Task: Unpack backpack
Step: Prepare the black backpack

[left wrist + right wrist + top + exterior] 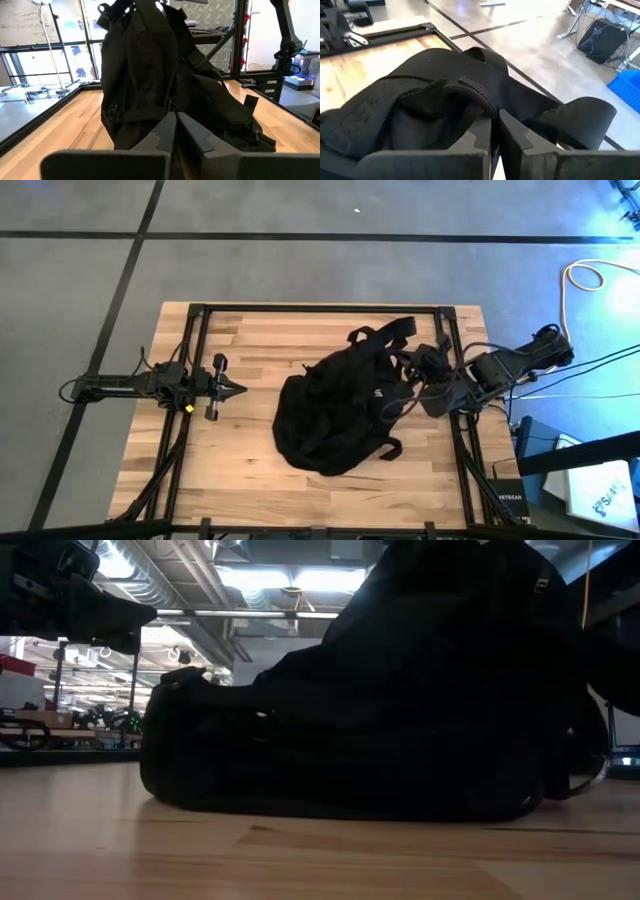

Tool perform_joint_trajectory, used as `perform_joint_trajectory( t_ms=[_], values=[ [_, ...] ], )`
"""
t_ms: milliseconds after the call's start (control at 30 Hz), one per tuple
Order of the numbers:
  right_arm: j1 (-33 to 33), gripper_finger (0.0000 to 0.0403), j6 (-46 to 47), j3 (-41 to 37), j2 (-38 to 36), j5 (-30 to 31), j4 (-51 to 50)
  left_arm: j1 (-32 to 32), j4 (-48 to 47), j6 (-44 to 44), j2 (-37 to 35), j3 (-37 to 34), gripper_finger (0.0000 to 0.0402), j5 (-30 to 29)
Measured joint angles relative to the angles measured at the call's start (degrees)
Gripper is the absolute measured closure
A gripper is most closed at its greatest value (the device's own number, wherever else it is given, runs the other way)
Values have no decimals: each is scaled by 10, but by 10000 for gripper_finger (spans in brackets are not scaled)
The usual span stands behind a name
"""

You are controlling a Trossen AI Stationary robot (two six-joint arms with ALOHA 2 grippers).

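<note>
Clearly the right gripper sits nearer, fingers together against the backpack strap by the table's right edge. Left gripper, closed on nothing, points at the backpack, which stretches diagonally mid-table.

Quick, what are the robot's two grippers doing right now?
Left gripper: shut, holding nothing, apart from the backpack.
Right gripper: shut, up against the backpack's strap; whether it grips it cannot be told.
</note>
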Motion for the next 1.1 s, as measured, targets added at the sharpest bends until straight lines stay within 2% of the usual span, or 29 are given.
perform_joint_trajectory(
  t_ms=[267,533,767,833,933,1100],
  values=[
    [0,403,79,-90,0,-24,4,0,0,22,0,0,402,0],
    [0,403,97,-159,0,-52,72,0,1,-48,0,0,402,0],
    [0,403,110,-178,1,-57,76,0,28,-62,0,0,402,-11],
    [0,403,110,-178,1,-57,77,0,48,-50,0,0,400,-41],
    [0,402,110,-178,1,-57,78,0,80,-52,0,0,381,-80],
    [0,402,110,-178,1,-59,78,-13,168,-82,23,0,297,-57]
  ],
)
